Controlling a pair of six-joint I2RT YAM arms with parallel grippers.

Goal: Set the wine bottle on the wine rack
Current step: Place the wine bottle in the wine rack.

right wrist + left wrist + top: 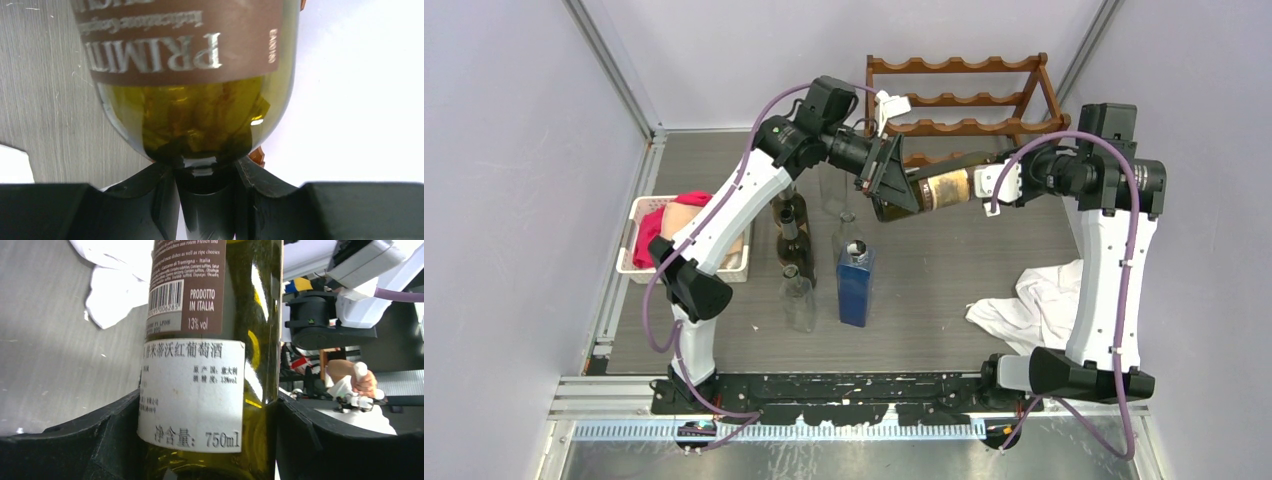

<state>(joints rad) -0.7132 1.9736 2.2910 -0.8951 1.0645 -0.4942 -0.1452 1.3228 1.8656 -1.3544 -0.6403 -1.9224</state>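
Left hand (886,182) spread wide round bottle (939,188) body, pads on glass both sides. Bottle level in air, off worktop (944,300), just before rack (969,95). Right hand (996,183) nearly closed, pinching neck. Your risks: loosen left early and heavy base swings down, twisting out of neck pinch. Misjudge scallop and glass strikes rack.

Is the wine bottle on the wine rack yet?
No, the wine bottle hangs short of the wine rack, held between left gripper and right gripper.
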